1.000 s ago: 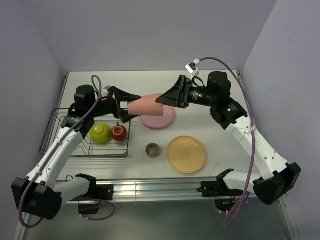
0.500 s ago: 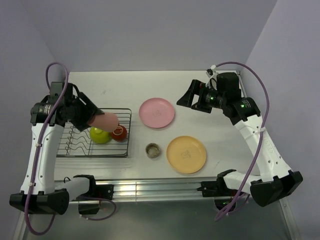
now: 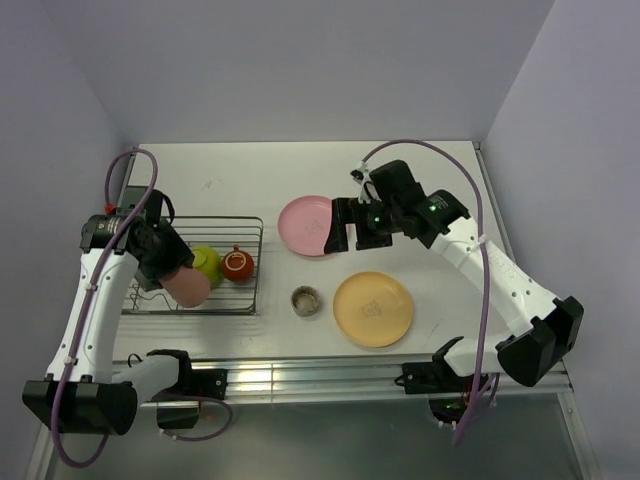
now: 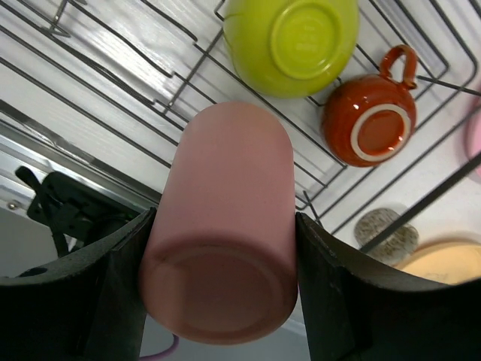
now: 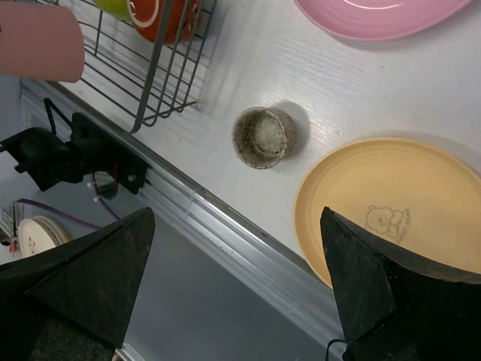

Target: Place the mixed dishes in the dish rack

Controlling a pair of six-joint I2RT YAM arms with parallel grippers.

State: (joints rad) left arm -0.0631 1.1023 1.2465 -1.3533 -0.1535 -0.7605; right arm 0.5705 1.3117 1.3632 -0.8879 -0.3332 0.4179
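From above, we see the left gripper (image 3: 178, 272) has brought the salmon-pink cup (image 3: 189, 288) down from over the dish rack (image 3: 248, 222) to its near side, just beside the lime-green bowl (image 3: 207, 262) and red-orange mug (image 3: 238, 264) already inside. On the left wrist view, the gripper clamps the cup's sides, base toward us, not yet released. On the right wrist view, the right gripper (image 5: 237, 278) gapes wide and empty, now right of the rack facing the tiny cup (image 5: 261, 136) and yellow-orange plate (image 5: 391, 203) on the desk (image 5: 248, 75); we judge three dishes remain.
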